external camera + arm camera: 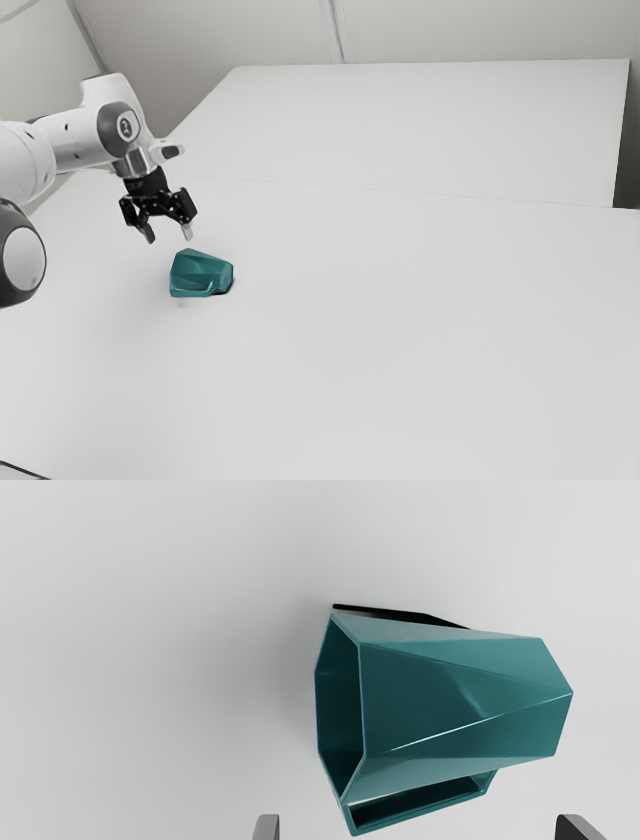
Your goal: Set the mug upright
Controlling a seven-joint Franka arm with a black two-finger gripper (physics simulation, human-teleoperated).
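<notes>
A teal faceted mug (201, 274) lies on its side on the white table, just below the gripper (168, 234) in the exterior view. The gripper hangs above the table, its two fingers spread and nothing between them. From the wrist camera the mug (460, 695) shows its dark hollow mouth at one end and its narrower base at the other. Its angular handle (420, 812) lies on the side toward the gripper (417, 827), whose fingertips stand wide apart. Neither fingertip appears to touch the mug.
The white table (400, 350) extends under and around the mug. Behind it, in the exterior view, another white surface (420, 130) reaches toward pale walls. A thin dark line runs at that view's lower left corner.
</notes>
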